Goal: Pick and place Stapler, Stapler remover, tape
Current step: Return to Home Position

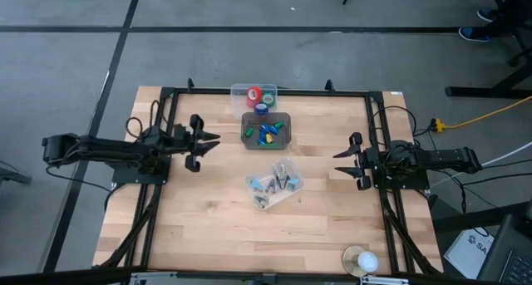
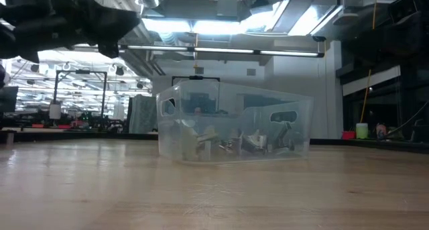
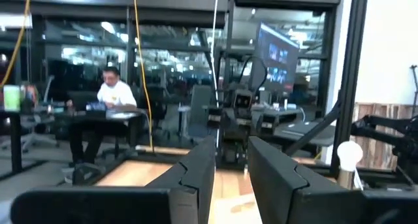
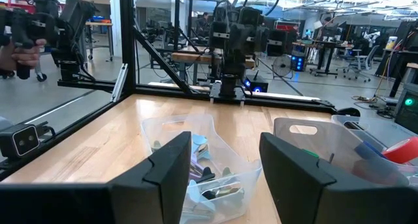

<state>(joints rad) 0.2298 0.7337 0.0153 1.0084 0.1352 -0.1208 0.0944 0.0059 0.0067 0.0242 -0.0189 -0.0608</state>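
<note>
High cam: overhead, tilted slightly off straight down, far enough back to frame the whole pale wooden table (image 1: 208, 227) with margin except at the near edge.
Low cam: at tabletop height, level, close up on the clear plastic bin of small metal parts (image 2: 234, 126), with the room (image 2: 67, 89) behind it.
Left wrist cam: level, looks past the left gripper (image 3: 230, 145), sees mostly room beyond the table.
Right wrist cam: pitched down past the right gripper (image 4: 225, 139), looks across the table to the left arm (image 4: 232, 34).
The clear bin is common to high, low and right wrist.
</note>
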